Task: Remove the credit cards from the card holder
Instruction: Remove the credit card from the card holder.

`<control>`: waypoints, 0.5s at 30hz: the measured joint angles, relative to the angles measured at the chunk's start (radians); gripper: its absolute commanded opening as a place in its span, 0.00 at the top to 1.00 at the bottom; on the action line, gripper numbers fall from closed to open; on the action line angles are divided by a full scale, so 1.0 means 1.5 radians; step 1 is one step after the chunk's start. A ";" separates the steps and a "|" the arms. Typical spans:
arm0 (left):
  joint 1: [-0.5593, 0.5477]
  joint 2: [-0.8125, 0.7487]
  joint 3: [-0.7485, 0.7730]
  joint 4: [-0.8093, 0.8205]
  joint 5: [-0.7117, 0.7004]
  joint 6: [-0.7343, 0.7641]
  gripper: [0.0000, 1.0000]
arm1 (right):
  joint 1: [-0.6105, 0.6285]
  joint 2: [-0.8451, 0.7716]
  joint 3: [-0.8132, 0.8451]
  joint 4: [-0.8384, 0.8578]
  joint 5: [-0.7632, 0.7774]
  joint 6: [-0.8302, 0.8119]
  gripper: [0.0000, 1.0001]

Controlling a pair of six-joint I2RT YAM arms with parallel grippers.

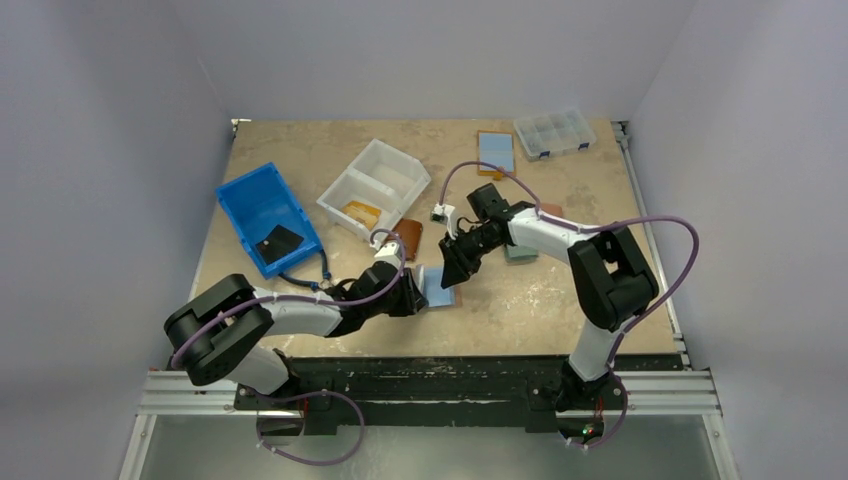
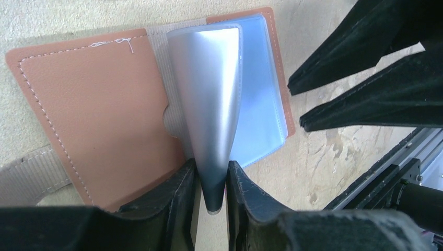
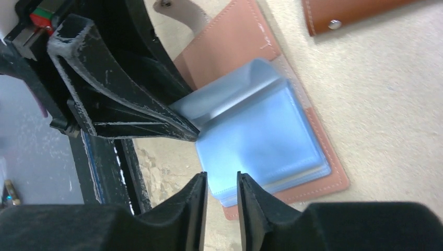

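The card holder [image 2: 104, 104] lies open on the table, salmon leather with a stack of light-blue sleeves [image 3: 266, 136] on one panel. I cannot tell the credit cards apart from the sleeves. My left gripper [image 2: 211, 183] is shut on one sleeve leaf [image 2: 209, 104], which stands up from the stack, curled into a cone. The right gripper [image 3: 222, 180] hovers over the near corner of the stack, its jaws a little apart and empty. In the top view both grippers, the left [image 1: 415, 290] and the right [image 1: 455, 275], meet over the holder [image 1: 437, 285].
A brown snap wallet [image 1: 408, 238] lies just behind the holder. Further back are a blue bin [image 1: 268, 215], a white divided bin [image 1: 375, 185], a clear organiser box [image 1: 553, 132] and a brown holder with a light-blue face [image 1: 496, 152]. The table's front rail [image 2: 386, 172] is close.
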State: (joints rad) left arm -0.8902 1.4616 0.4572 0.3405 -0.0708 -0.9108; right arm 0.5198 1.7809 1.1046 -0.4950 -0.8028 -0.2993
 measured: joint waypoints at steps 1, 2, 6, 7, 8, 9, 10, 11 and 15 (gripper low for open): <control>0.000 0.000 -0.002 0.003 0.000 -0.003 0.74 | -0.005 0.001 -0.001 0.002 0.002 0.006 0.60; 0.000 0.000 -0.004 0.006 0.001 -0.004 0.74 | -0.009 0.001 -0.001 0.004 0.003 0.012 0.59; 0.000 0.000 -0.007 0.013 0.004 -0.009 0.75 | -0.028 0.001 -0.003 0.018 0.003 0.028 0.57; 0.000 0.000 -0.007 0.013 0.005 -0.009 0.75 | -0.032 0.001 -0.004 0.019 0.002 0.032 0.57; 0.000 0.000 -0.007 0.014 0.005 -0.009 0.75 | -0.035 0.003 -0.004 0.022 0.001 0.035 0.57; 0.000 0.000 -0.008 0.015 0.006 -0.009 0.75 | -0.038 0.005 -0.005 0.024 -0.001 0.037 0.57; 0.001 0.000 -0.008 0.016 0.008 -0.009 0.75 | -0.040 0.008 -0.005 0.026 -0.001 0.039 0.56; 0.001 0.000 -0.008 0.016 0.010 -0.009 0.75 | -0.041 0.012 -0.005 0.027 -0.001 0.041 0.56; 0.001 0.000 -0.010 0.019 0.018 -0.009 0.75 | -0.042 0.031 -0.005 0.027 -0.003 0.048 0.54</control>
State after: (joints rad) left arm -0.8894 1.4616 0.4427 0.3691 -0.0444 -0.9249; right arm 0.4572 1.8267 1.0973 -0.4545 -0.8070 -0.2272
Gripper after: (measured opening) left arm 0.253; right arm 0.448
